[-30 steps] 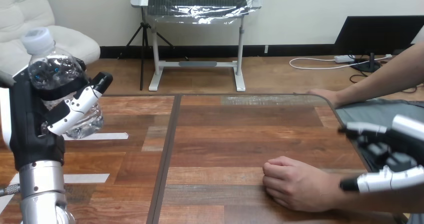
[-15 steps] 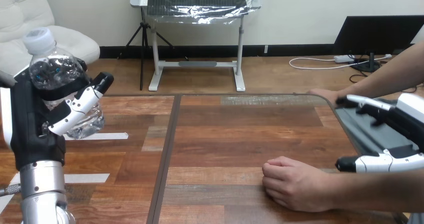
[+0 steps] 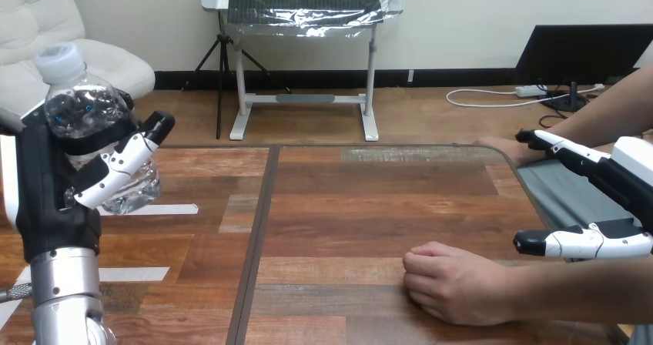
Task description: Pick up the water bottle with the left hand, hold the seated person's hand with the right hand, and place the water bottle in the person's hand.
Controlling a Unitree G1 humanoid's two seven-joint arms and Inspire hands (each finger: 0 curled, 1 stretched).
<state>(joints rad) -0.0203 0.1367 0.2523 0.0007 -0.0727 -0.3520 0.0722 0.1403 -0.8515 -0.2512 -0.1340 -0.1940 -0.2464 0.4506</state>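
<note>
My left hand (image 3: 54, 199) grips the water bottle (image 3: 81, 106) aloft, ready for handover. My right hand (image 3: 627, 177) hangs open near the person's fist (image 3: 454, 283), held still.

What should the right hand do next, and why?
Probably keep the right hand open and still near the person's fist: the hand is open and apart from it, holding nothing, while the left hand already grips the bottle.

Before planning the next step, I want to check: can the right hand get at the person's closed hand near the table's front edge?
Probably yes. The right hand is open, just above the person's forearm, and nothing stands between it and the person's closed hand on the table.
</note>
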